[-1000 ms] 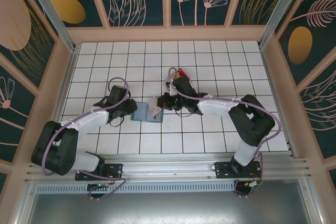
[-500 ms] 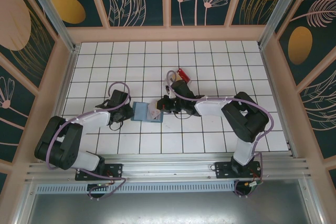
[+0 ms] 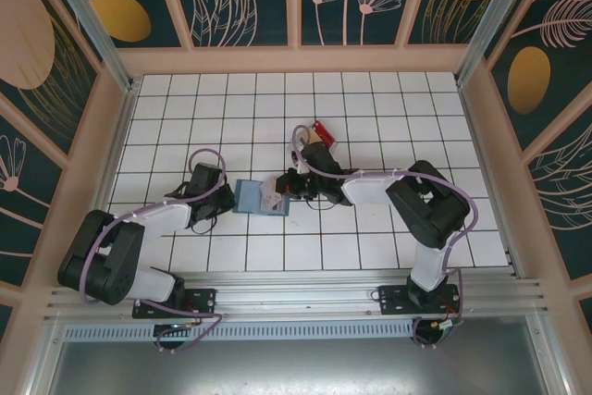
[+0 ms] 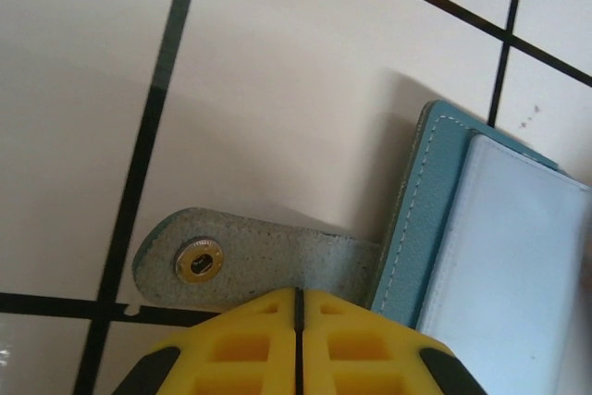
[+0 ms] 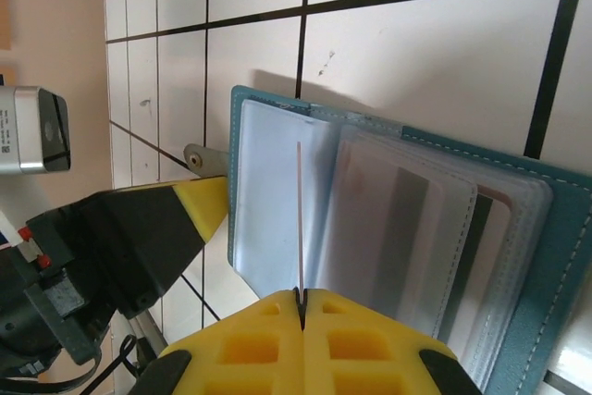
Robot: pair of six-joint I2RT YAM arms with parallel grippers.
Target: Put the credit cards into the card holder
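R gripper point(image 5: 299, 295) pinches a thin card point(image 5: 299, 219), edge-on, over open teal wallet point(image 5: 555, 275) w/ clear sleeves point(image 5: 388, 219); L gripper point(image 4: 298, 295) pressed together at its snap tab point(image 4: 250, 252).

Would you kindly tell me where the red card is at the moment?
In the top view, the red card lies on the tiles right of centre, beyond the right arm's wrist and farther back than the teal wallet.

My left arm lies low, stretched forward and inward over the bench, the left gripper point(image 4: 298, 297) with its jaws pressed together. My right arm is folded at the elbow and reaches leftward, the right gripper point(image 5: 301, 295) with its jaws closed on a thin sheet point(image 5: 299, 219) seen edge-on. The two tips sit near each other, apart.
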